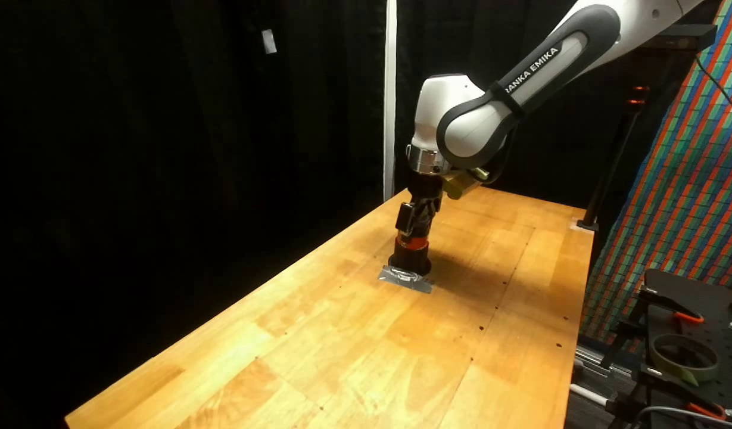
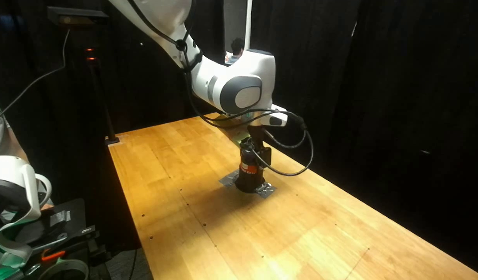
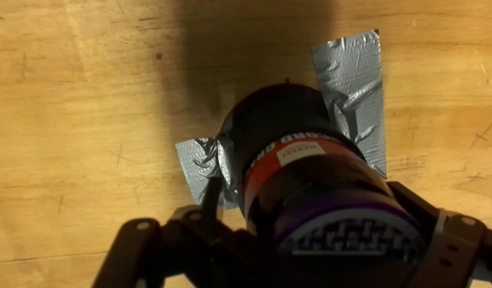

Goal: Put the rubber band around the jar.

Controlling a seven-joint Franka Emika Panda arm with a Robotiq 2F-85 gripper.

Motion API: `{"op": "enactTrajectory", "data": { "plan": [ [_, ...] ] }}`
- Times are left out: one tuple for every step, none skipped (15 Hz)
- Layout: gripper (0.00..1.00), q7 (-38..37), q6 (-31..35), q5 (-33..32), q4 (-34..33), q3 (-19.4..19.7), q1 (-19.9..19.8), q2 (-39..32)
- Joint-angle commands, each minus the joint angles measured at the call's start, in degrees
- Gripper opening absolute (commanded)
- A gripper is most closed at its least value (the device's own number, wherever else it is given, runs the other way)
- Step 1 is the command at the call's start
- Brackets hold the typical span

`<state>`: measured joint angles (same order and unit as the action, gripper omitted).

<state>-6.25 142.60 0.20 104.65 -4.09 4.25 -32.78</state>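
Observation:
The jar stands upright on the wooden table, dark at the base with an orange-red band; it shows in both exterior views (image 1: 413, 243) (image 2: 248, 168). In the wrist view the jar (image 3: 302, 154) also has a purple-rimmed lid with a pale pattern. My gripper (image 3: 304, 185) is open above and around the jar's upper part, pointing down, with one finger on each side. A strip of wood shows between the left finger and the jar; the right finger is close to it, and I cannot tell whether it touches. I cannot make out the rubber band.
Grey tape strips (image 3: 360, 92) hold the jar's base to the table (image 1: 354, 345). A black post (image 1: 607, 155) stands at a table corner. A side cart with a tape roll (image 1: 686, 356) and clamps is beside the table. A cable (image 2: 289, 174) loops from the wrist.

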Motion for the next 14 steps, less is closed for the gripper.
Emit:
{"op": "enactTrajectory", "data": {
  "plan": [
    [1.00,1.3,-4.1,1.3,2.1,0.5,-0.6,1.3],
    [1.00,1.5,-4.6,1.5,2.3,0.4,-0.6,1.5],
    [1.00,1.6,-5.1,1.7,2.4,0.3,-0.7,1.8],
    [1.00,1.6,-5.5,1.7,2.5,0.4,-0.7,2.0],
    [1.00,1.8,-5.8,1.8,2.6,0.3,-0.8,2.1],
    [1.00,1.8,-6.0,1.9,2.7,0.4,-0.8,2.3],
    [1.00,1.9,-6.6,1.9,2.9,0.3,-0.8,2.5],
    [1.00,1.9,-6.8,1.9,3.1,0.4,-0.8,2.8],
    [1.00,2.1,-7.2,1.7,3.3,0.4,-0.8,3.1],
    [0.88,2.1,-7.7,1.5,3.5,0.5,-0.8,3.3],
    [0.75,2.5,-8.1,1.3,3.7,0.5,-0.8,3.6],
    [0.68,2.3,-8.3,1.3,3.9,0.6,-0.7,3.9],
    [0.60,2.5,-8.8,1.4,4.0,0.4,-0.7,4.1],
    [0.52,2.5,-8.9,1.4,4.2,0.5,-0.6,4.4]
  ]
}}
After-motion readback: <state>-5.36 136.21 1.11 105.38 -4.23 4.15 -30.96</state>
